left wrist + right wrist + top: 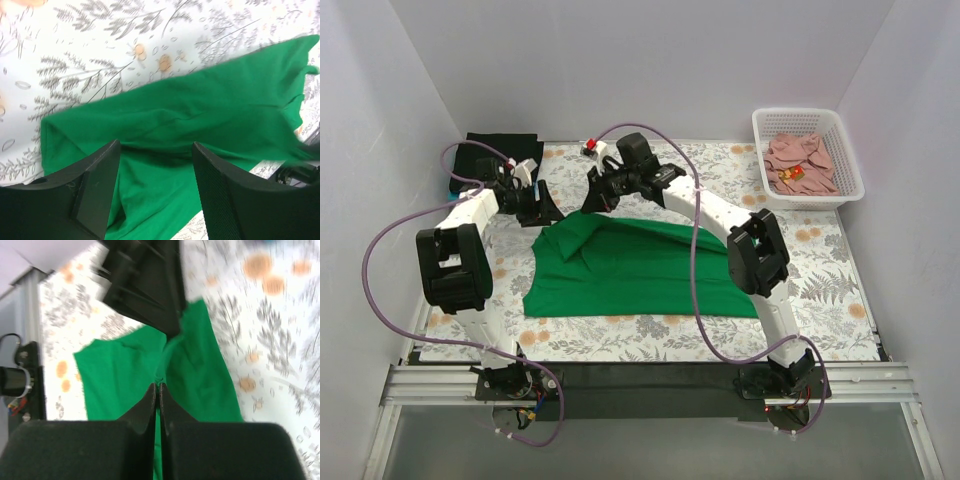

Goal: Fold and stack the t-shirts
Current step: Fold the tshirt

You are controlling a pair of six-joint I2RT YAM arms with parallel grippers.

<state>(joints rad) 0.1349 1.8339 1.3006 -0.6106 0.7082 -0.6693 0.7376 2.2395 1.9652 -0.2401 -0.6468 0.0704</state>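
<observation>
A bright green t-shirt lies partly folded on the patterned table, with its far left corner bunched up. My right gripper is shut, and a pinch of green cloth shows at its tips. My left gripper hovers open over the shirt's far left part. Green fabric lies below and between its spread fingers, which grip nothing. A folded black t-shirt sits at the back left corner. A dusty pink t-shirt with a small red-yellow mark lies crumpled in the basket.
The white lattice basket stands at the back right against the wall. White walls close in the table on three sides. Purple cables loop off both arms, and the left arm's wrist shows close ahead in the right wrist view.
</observation>
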